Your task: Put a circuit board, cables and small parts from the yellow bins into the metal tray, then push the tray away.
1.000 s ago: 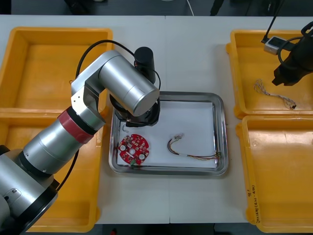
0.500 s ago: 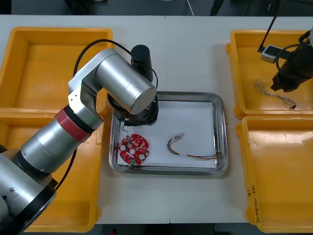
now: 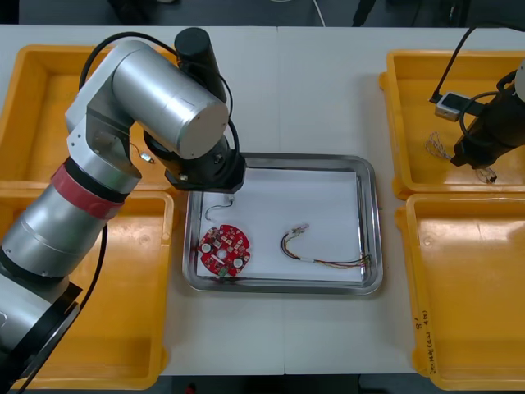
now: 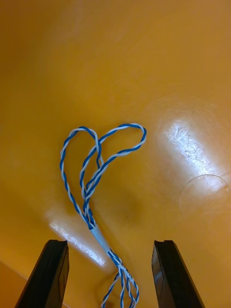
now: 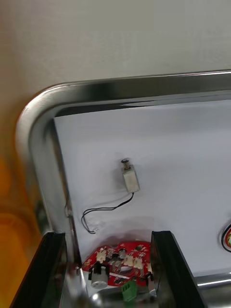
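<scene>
Front view: the light desk (image 3: 320,90) has a seam running near to far down its middle, and beyond its far edge the room is just a dark strip. Two yellow bins stand at each side. Between them sits the metal tray (image 3: 373,222), white inside. A round red circuit board (image 3: 224,250) lies in its near-left part, with a red and yellow cable (image 3: 305,259) to the right of it. My left arm (image 3: 164,98) reaches over the tray's far-left corner. My right gripper (image 3: 478,154) hangs in the far right bin (image 3: 410,115), over a twisted blue and white cable (image 3: 435,146).

Right wrist view: my fingers (image 4: 57,269) stand apart with nothing clamped. The cable's looped end lies flat on the bin floor beyond them, and its twisted strand runs back between them.

Left wrist view: my left gripper (image 5: 107,236) is spread wide and empty above the tray's white floor. A small metal part (image 5: 130,175) with a thin black lead lies beyond the fingertips, apart from the board. The board sits between my fingers, close to the tray's shiny wall.
</scene>
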`<state>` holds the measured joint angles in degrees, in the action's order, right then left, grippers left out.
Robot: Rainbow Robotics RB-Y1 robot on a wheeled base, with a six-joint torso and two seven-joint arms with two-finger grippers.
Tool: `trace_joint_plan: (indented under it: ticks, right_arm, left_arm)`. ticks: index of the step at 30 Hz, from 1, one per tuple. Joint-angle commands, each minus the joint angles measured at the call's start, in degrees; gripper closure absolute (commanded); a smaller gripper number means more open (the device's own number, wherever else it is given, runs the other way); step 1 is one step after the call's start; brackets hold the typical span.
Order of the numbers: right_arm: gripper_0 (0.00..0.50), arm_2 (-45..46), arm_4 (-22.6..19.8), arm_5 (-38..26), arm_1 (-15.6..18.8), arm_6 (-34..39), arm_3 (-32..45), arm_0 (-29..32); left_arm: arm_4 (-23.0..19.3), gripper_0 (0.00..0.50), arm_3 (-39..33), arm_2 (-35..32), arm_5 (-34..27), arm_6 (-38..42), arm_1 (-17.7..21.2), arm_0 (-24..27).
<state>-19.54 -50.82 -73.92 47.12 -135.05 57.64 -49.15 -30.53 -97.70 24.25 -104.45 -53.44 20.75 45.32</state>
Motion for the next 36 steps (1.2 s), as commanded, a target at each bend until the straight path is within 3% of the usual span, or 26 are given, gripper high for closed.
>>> trace_joint_plan:
  ticks: [1, 15, 22, 31, 33, 34, 35, 36]
  right_arm:
    - [0.000, 1.17, -1.12, 2.20, -1.33, -0.48, -2.44, 0.11]
    - [0.000, 1.17, -1.30, 2.99, -2.38, -0.92, -3.93, 0.11]
    - [0.000, 1.17, -1.47, 3.61, -2.38, -0.92, -4.20, 0.73]
    - [0.000, 1.17, -1.65, 3.87, -2.47, -0.74, -4.20, 1.17]
    - [0.093, 1.17, -1.82, 4.22, -2.38, -0.48, -4.20, 1.25]
    - [0.093, 1.17, -1.91, 4.31, -2.38, -0.39, -4.20, 1.34]
    - [0.436, 1.17, -2.00, 4.40, -2.38, -0.30, -4.11, 1.34]
    - [0.496, 1.17, -2.00, 4.40, -2.47, -0.30, -4.20, 1.34]
  left_arm:
    - [-3.13, 0.000, -3.99, -4.30, -3.83, 4.48, 4.03, 4.16]
    - [-8.41, 0.000, -5.40, -10.45, -5.55, 1.93, 10.45, 6.36]
    - [-11.13, 0.000, -3.46, -14.23, -5.55, -5.01, 14.93, 6.36]
    - [-8.41, 0.000, 1.28, -17.75, -5.55, -12.48, 15.81, 6.53]
    - [-7.62, 0.000, 2.60, -18.01, -5.55, -13.80, 15.81, 6.53]
    - [-6.83, 0.000, 3.48, -18.19, -5.55, -14.85, 15.81, 6.53]
    - [-6.30, 0.000, 4.27, -18.36, -5.55, -15.91, 15.81, 6.53]
    - [-6.03, 0.000, 4.71, -18.36, -5.55, -16.26, 15.81, 6.53]
